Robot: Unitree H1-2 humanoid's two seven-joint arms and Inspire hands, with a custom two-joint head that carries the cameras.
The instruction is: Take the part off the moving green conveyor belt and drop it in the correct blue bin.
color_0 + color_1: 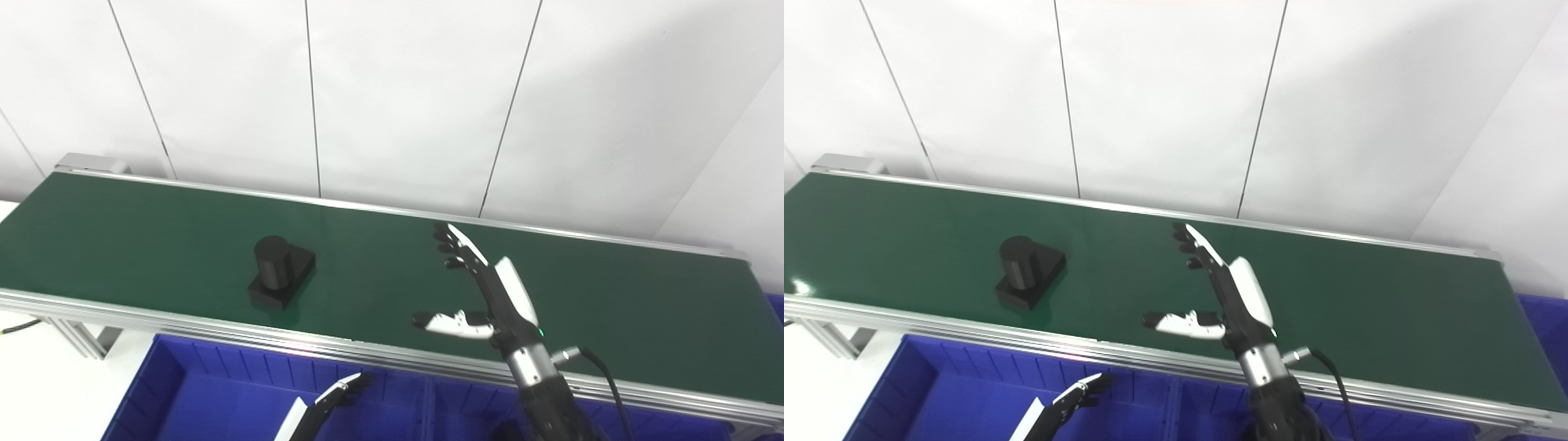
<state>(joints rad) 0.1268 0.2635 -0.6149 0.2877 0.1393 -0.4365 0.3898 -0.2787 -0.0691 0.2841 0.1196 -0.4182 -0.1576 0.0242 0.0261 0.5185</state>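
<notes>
A black part (281, 271), a short cylinder standing on a square base, sits on the green conveyor belt (153, 226) left of centre, near the front rail. It also shows in the right eye view (1030, 271). My right hand (484, 288) is held over the belt to the right of the part, open, fingers stretched away from me and thumb pointing left, holding nothing. My left hand (340, 392) is low over the blue bin (184, 392) in front of the belt; its fingers and part of the back of the hand show, stretched out and empty.
A second blue bin (465, 410) adjoins the first on its right, behind my right forearm. Another blue bin edge (776, 306) shows at the belt's far right end. An aluminium rail (184, 321) runs along the belt's front. A white wall stands behind.
</notes>
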